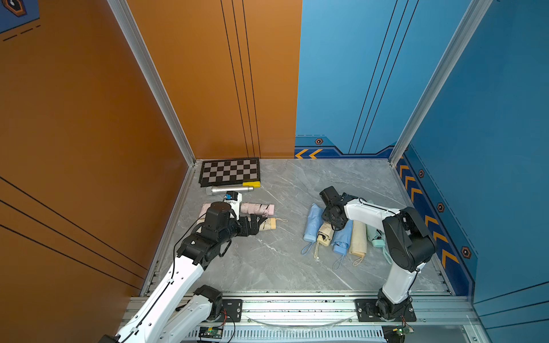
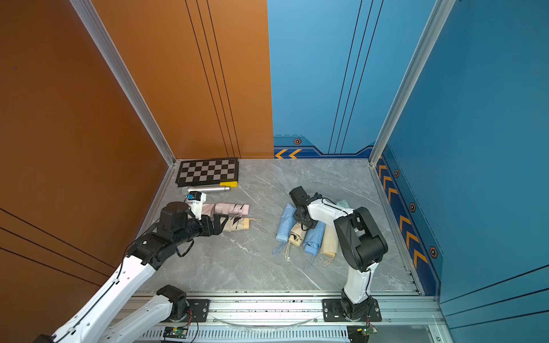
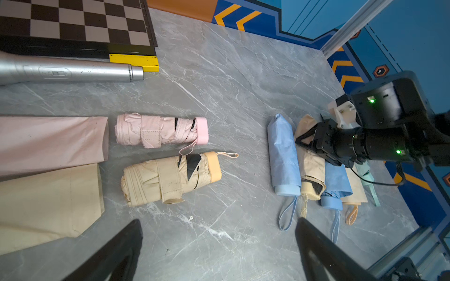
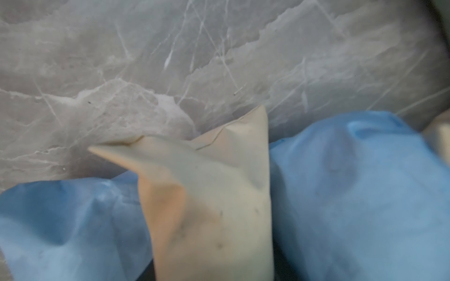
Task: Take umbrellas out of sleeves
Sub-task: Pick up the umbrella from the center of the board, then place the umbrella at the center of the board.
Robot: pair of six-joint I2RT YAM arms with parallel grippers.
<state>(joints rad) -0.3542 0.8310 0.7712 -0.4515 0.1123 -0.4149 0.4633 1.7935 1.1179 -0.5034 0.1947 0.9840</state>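
Two bare umbrellas lie at the left, a pink one (image 3: 160,130) and a cream one (image 3: 170,178). Beside them lie an empty pink sleeve (image 3: 48,143) and an empty cream sleeve (image 3: 43,206). My left gripper (image 3: 219,220) hangs open over bare table near the cream umbrella (image 1: 269,224), holding nothing. At the right, several sleeved umbrellas lie side by side: light blue (image 1: 313,222), cream (image 1: 323,236), blue (image 1: 341,240), cream (image 1: 358,242) and mint (image 1: 375,237). My right gripper (image 1: 333,228) is down on that pile, its jaws closed on the far end of the cream sleeve (image 4: 214,194).
A chessboard (image 1: 230,172), a yellow block (image 1: 251,184) and a silver metal cylinder (image 1: 230,189) lie at the back left, just behind the left wrist. The blue side wall stands close behind the right arm (image 1: 410,234). Wrist cords trail from the pile toward the front.
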